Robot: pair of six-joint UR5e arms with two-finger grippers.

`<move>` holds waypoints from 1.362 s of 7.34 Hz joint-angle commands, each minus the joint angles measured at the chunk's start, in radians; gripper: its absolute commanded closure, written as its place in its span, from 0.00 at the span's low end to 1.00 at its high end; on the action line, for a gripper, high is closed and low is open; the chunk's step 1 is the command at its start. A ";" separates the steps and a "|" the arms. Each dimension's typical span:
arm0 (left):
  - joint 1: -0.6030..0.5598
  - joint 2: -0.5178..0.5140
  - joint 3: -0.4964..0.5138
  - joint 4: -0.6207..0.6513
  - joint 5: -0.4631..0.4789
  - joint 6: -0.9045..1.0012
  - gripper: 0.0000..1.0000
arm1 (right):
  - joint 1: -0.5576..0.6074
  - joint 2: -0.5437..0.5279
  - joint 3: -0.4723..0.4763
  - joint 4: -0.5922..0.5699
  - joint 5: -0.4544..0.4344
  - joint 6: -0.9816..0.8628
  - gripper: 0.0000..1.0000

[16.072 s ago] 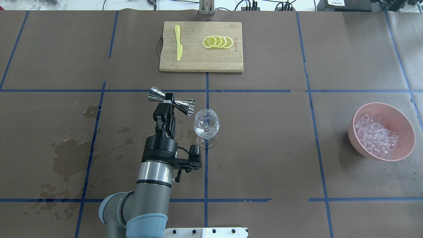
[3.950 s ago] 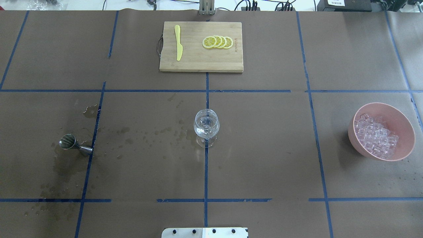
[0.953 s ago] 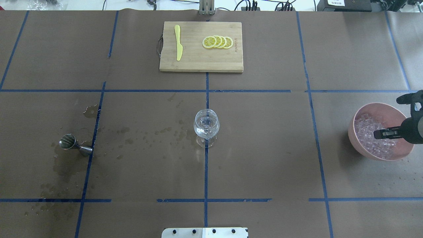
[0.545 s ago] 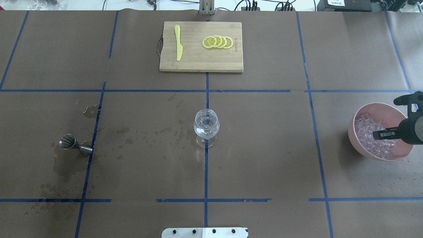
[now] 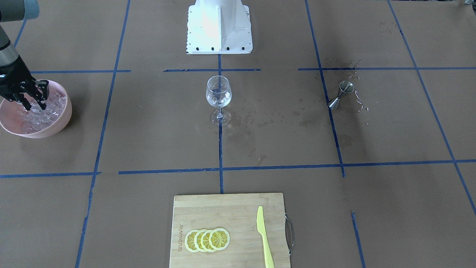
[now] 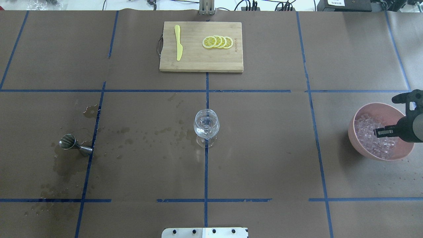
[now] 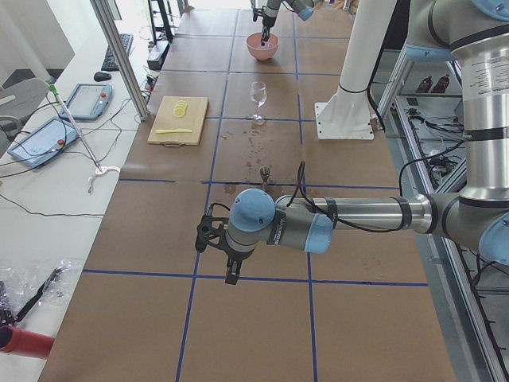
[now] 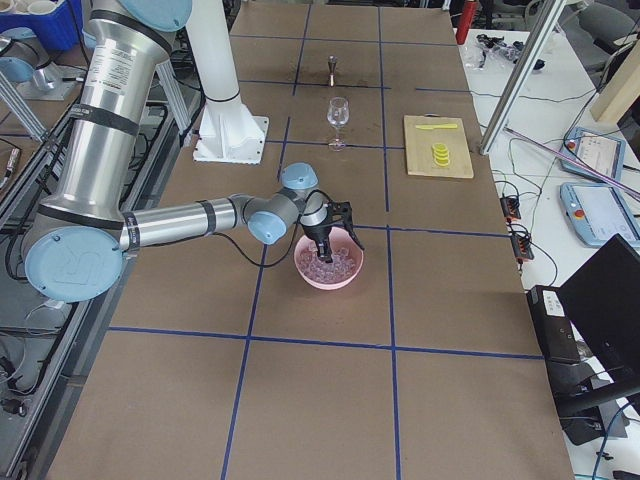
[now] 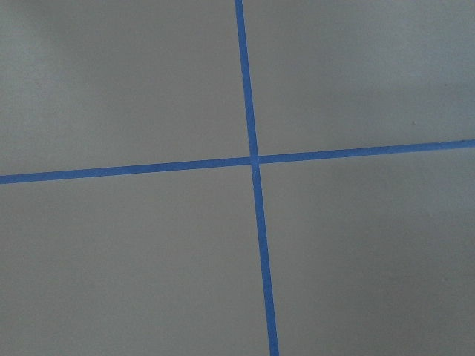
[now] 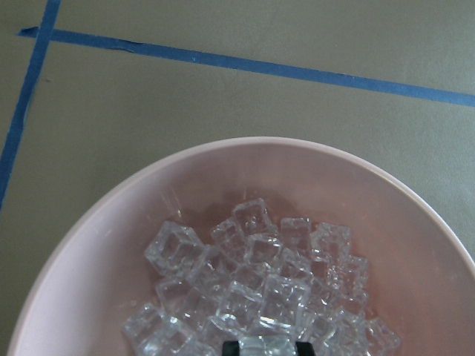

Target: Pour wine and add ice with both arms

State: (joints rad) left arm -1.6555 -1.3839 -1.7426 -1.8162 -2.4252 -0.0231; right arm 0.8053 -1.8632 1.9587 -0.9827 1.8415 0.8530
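The wine glass [image 6: 206, 124] stands at the table's middle, with a little almost colourless wine [image 6: 206, 131] in its bowl. The steel jigger [image 6: 74, 145] stands apart at the left on wet paper. The pink bowl [image 6: 360, 145] at the right holds the heap of ice [image 6: 366, 132]. My right gripper [image 5: 35, 106] points down into the bowl, fingers closed on a cube, tips in the ice. In the right wrist view its tips [image 10: 265, 345] flank one cube of the ice [image 10: 252, 274]. My left gripper [image 7: 231, 267] hangs over bare table far from the glass; it is open.
A wooden cutting board [image 6: 198, 62] at the far middle carries lemon slices [image 6: 218, 42] and a yellow knife [image 6: 178, 43]. Wet stains [image 6: 66, 158] spread around the jigger and towards the glass. The white base block [image 5: 219, 26] stands at the robot's edge.
The jigger, earlier tilted over the glass in my left gripper, stands at the left and that arm has left the overhead view. My right arm came in over the bowl, then shifted slightly.
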 commanded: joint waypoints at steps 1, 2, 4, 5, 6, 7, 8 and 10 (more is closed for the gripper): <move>0.000 -0.001 0.000 0.000 0.000 0.000 0.00 | 0.015 0.003 0.044 -0.004 0.010 -0.003 1.00; 0.000 -0.003 -0.001 0.002 0.002 0.002 0.00 | 0.034 0.003 0.084 -0.022 0.027 -0.005 1.00; -0.001 0.000 0.003 -0.003 0.003 0.002 0.00 | 0.078 0.068 0.197 -0.171 0.123 0.007 1.00; -0.001 0.002 0.003 -0.002 0.006 0.002 0.00 | 0.093 0.105 0.248 -0.242 0.155 0.012 1.00; 0.003 -0.003 0.003 -0.003 0.014 0.003 0.00 | 0.092 0.169 0.279 -0.323 0.157 0.056 1.00; 0.023 -0.003 -0.008 -0.003 0.055 0.003 0.00 | 0.068 0.296 0.298 -0.450 0.157 0.137 1.00; 0.037 -0.003 -0.009 -0.003 0.058 0.003 0.00 | 0.025 0.415 0.302 -0.578 0.148 0.173 1.00; 0.052 -0.003 -0.011 -0.003 0.064 0.003 0.00 | -0.050 0.684 0.299 -0.869 0.133 0.211 1.00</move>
State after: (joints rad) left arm -1.6110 -1.3867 -1.7516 -1.8193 -2.3656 -0.0200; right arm 0.8005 -1.3446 2.2576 -1.6743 1.9835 1.0352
